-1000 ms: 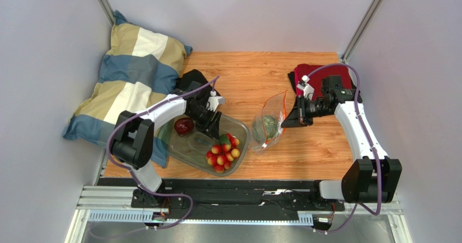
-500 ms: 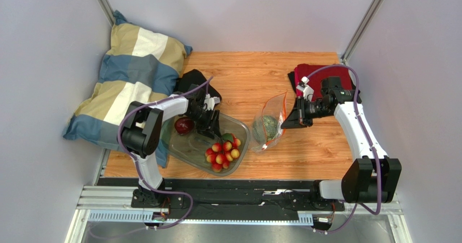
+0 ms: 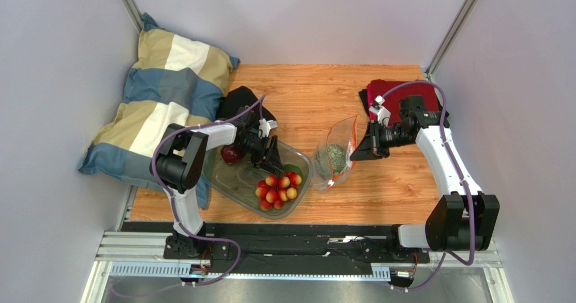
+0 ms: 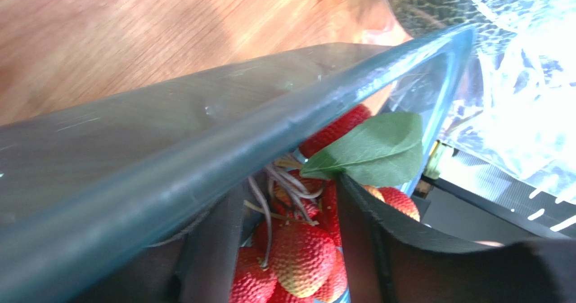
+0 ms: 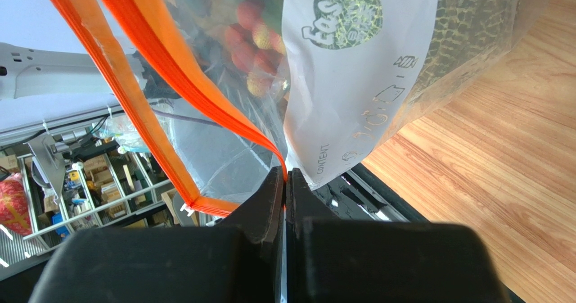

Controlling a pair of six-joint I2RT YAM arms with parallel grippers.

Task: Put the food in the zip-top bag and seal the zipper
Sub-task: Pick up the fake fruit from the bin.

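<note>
Your left gripper [image 3: 274,164] has shifted slightly at the bunch [image 3: 276,189] in the tub [image 3: 226,181], jaws apart astride its stems. The melon [image 3: 332,158] sits inside the zip-top bag [image 3: 343,137]. Your right gripper [image 3: 357,152] stays clenched on the bag's mouth. The bunch looks to be next.

Note for you: on the bag [image 5: 223,141], the white label [image 5: 358,107] carries a round green logo [image 5: 341,9] with "Easy" in white script, cut off by the frame's top edge. Below it, small grey print reads "CONTENT". The other marks are too small to read.
</note>
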